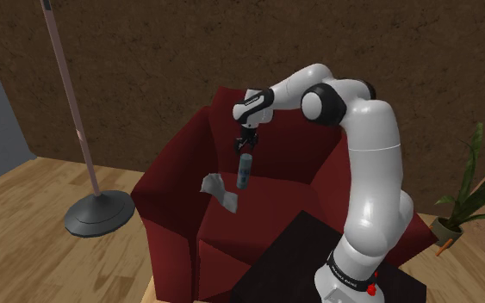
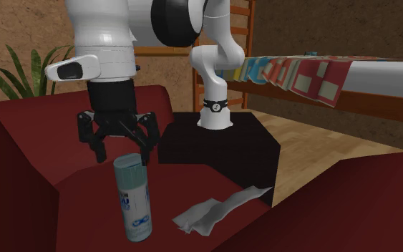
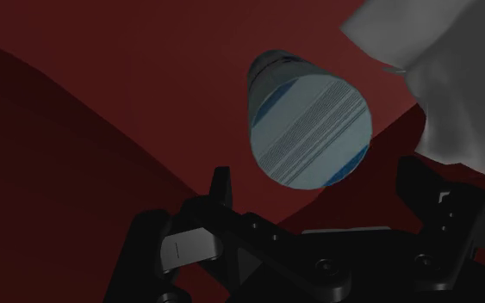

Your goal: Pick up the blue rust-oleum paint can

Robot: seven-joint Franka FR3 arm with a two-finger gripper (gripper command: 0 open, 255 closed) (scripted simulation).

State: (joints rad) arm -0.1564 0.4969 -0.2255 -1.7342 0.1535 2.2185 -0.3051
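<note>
Dark red upholstery of an armchair (image 1: 176, 211) is seen beneath the work, with a brown wall behind it. The paint can (image 2: 132, 200), pale blue-grey with blue label marks, is stood upright on the seat cushion. It is placed in the lower left of the second exterior view and near the centre of the shoulder view. The gripper (image 2: 121, 149) is held directly above the cap, its fingers spread wide and nothing clasped. In the wrist view the can's round top is seen in the gap between the fingers, beyond their tips. A crumpled white cloth (image 2: 217, 210) is laid near the can, apart from it.

Two risks are judged likely. The tall can, probably on a yielding cushion, could be toppled if a finger is brought down onto its rim. If the fingers are closed too high, only the cap would be pinched and the can could be dropped.
</note>
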